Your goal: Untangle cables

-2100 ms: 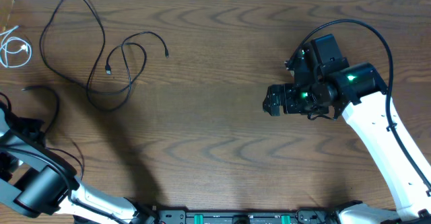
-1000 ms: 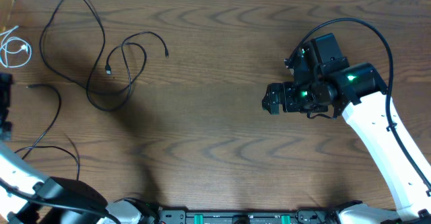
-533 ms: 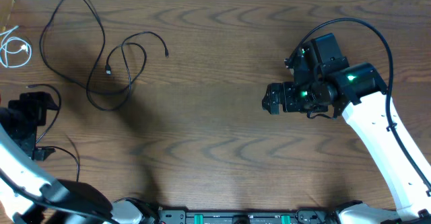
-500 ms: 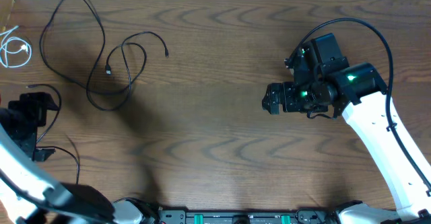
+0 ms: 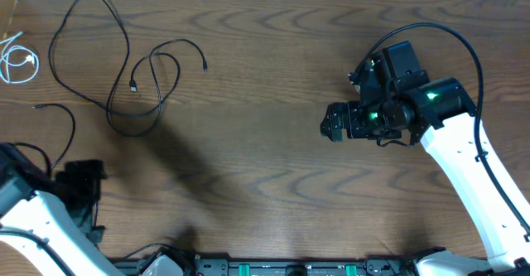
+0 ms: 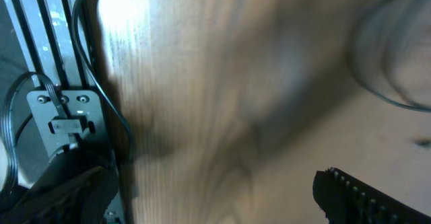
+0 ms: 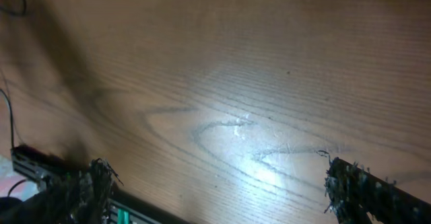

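One long black cable lies in overlapping loose loops at the table's back left: one large loop [image 5: 87,52], and a smaller one [image 5: 161,81] with small plugs at its ends. A short white cable [image 5: 16,60] is coiled at the far left edge. My left gripper [image 5: 83,181] hovers near the front left corner, well short of the looped black cable. It is open [image 6: 209,194] with only bare wood between its fingers. A blurred black loop [image 6: 397,83] shows at its view's upper right. My right gripper [image 5: 333,125] hangs over the right half, open [image 7: 215,180] and holding nothing.
Another thin black cable lies beside the left arm on the table's left side. The wooden table [image 5: 265,185] ends in a metal rail with green parts [image 5: 273,268] at the front. That rail and its brackets [image 6: 64,113] fill the left of the left wrist view.
My left arm has swung from the table's left edge down toward the front left corner, still open. The right arm and the cables have not moved.
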Robot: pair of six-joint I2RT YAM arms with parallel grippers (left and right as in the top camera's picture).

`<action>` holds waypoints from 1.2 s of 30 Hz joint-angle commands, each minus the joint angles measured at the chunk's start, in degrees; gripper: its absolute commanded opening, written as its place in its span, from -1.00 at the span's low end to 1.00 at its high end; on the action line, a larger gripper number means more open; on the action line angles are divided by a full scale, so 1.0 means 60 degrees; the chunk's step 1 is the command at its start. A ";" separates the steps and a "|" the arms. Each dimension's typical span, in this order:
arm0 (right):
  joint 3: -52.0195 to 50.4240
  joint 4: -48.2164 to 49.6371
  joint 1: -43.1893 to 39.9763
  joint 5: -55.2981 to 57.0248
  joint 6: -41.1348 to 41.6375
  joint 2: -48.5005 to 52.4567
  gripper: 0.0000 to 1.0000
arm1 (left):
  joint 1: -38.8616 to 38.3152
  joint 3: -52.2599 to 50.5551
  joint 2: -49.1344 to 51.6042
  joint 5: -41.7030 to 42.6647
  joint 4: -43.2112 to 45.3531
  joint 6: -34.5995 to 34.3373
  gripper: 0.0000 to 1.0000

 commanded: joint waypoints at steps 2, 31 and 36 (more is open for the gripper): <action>-0.0007 -0.0117 0.0040 -0.0299 0.0025 0.0044 0.99 | 0.0015 -0.1898 0.0098 -0.0353 0.0984 -0.0568 0.96; -0.0007 0.0131 0.0040 -0.0295 0.0025 0.0044 0.98 | 0.0015 -0.4787 0.1712 -0.1497 0.3177 -0.1504 0.96; -0.0007 0.0131 0.0040 -0.0295 0.0025 0.0044 0.98 | 0.0015 -0.5417 0.1712 -0.1494 0.3829 -0.1676 0.96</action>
